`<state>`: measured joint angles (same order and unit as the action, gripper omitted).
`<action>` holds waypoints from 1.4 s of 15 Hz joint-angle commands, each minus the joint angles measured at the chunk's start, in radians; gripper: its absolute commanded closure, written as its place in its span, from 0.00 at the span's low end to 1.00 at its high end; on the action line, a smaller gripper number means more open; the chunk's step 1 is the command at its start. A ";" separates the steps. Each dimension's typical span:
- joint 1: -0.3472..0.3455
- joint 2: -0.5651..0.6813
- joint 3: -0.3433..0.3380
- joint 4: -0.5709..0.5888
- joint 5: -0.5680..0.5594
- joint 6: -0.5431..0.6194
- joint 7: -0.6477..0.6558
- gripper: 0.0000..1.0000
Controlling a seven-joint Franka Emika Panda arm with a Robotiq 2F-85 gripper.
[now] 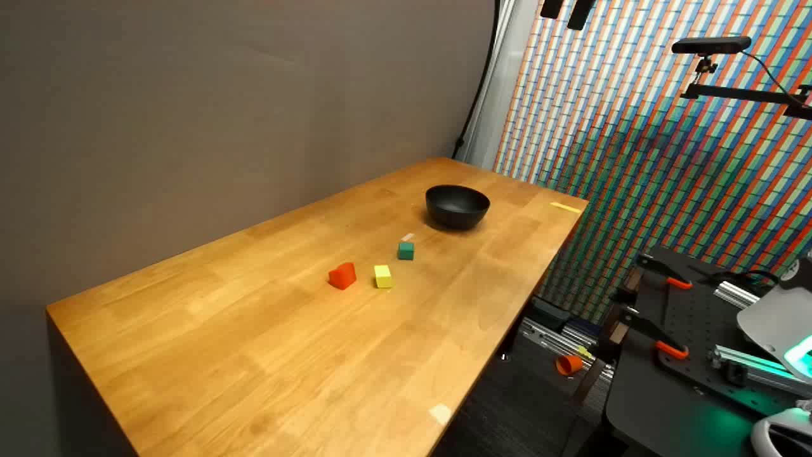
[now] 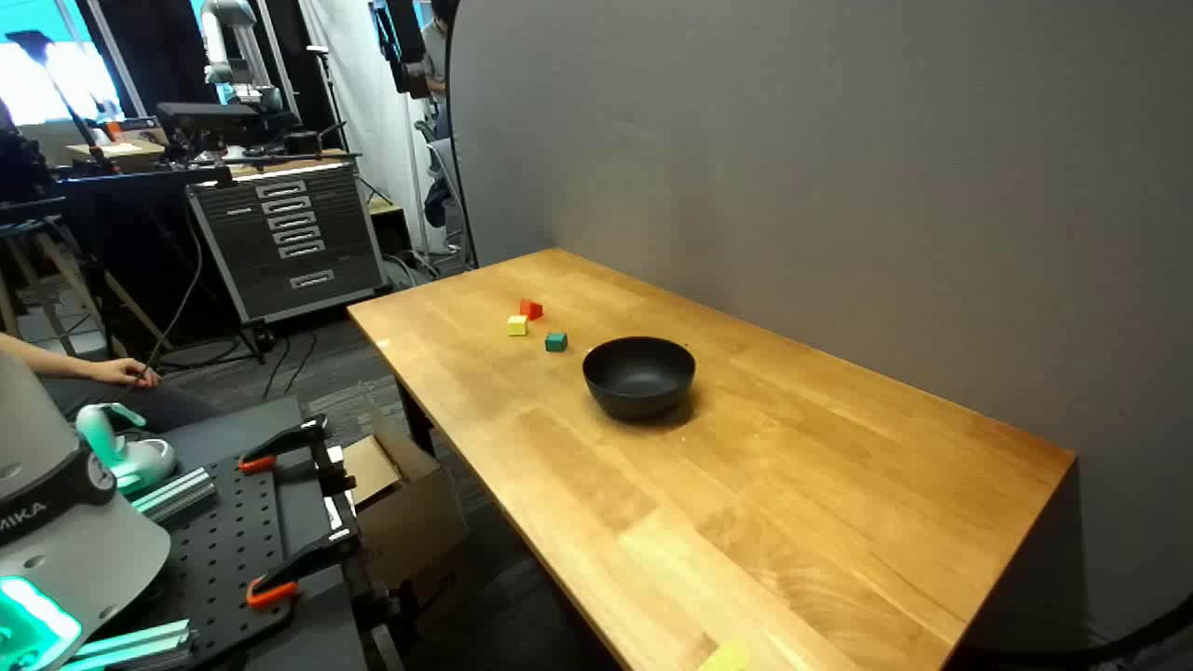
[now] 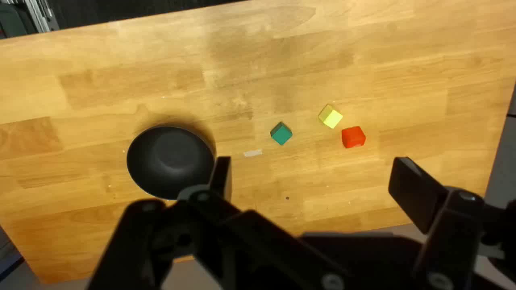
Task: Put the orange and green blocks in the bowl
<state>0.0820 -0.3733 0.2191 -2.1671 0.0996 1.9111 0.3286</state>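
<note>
In an exterior view, the orange-red block (image 1: 342, 277), the likeliest match for "orange", lies on the desk (image 1: 254, 355) just beside a yellow block (image 1: 383, 277). The green block (image 1: 406, 251) sits between that pair and the black bowl (image 1: 457, 217). Neither target is in the bowl, so the step in hand looks to be the first pick.

In an exterior view, the bowl (image 2: 639, 377) stands upright, apart from the green block (image 2: 556, 342). That block has more free desk around it and should make the easier start.

In the wrist view, the jaws stand wide apart, holding nothing. The green block lies cornerwise to them, so turn them to meet two flat faces before descending. At the orange-red block, choose an angle that keeps either jaw from nudging the yellow one. Carry each above the rim and release over the middle.
</note>
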 commanded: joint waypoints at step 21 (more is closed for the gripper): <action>0.199 1.174 -0.005 0.765 -0.050 0.145 -0.327 0.00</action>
<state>0.2488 0.6450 0.2204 -1.5952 0.0646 2.1085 0.0398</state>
